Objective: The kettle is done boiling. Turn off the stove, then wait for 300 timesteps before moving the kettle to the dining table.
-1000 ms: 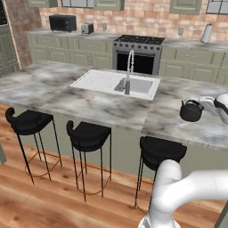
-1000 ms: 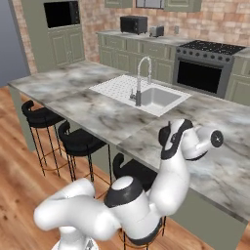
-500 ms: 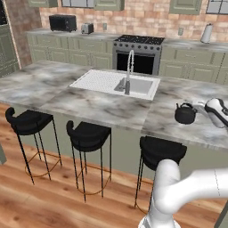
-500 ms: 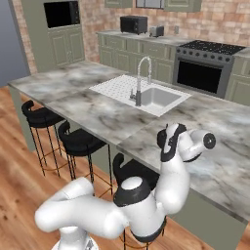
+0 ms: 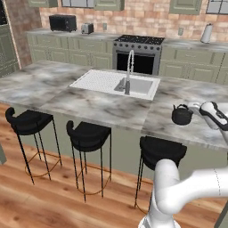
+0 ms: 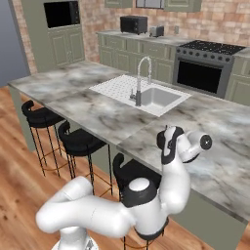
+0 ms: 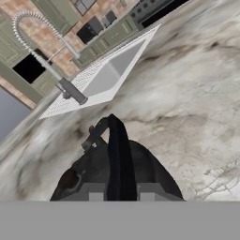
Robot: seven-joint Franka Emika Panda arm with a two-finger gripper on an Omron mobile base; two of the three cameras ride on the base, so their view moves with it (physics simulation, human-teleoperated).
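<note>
End effector (image 7: 121, 197) pinched on the arched handle of the black kettle (image 5: 181, 115), its two dark tips pressed against either side of the thin handle in the hand view, where the kettle's round body (image 7: 117, 173) and short spout sit directly beneath the camera. From the left base view the kettle is at the marble top of the island counter (image 5: 89, 100), toward its right end and near the front edge; whether its base touches the marble cannot be told. It lies to the right of the white inset sink (image 5: 116, 83) and its tall arched faucet (image 5: 128, 71), apart from both. Three black bar stools (image 5: 89, 136) stand along the near side of the counter. Against the brick back wall the stove (image 5: 137, 53) stands between sage green cabinets, with a black microwave (image 5: 63, 22) and a toaster (image 5: 87, 28) on the wall counter to its left.
</note>
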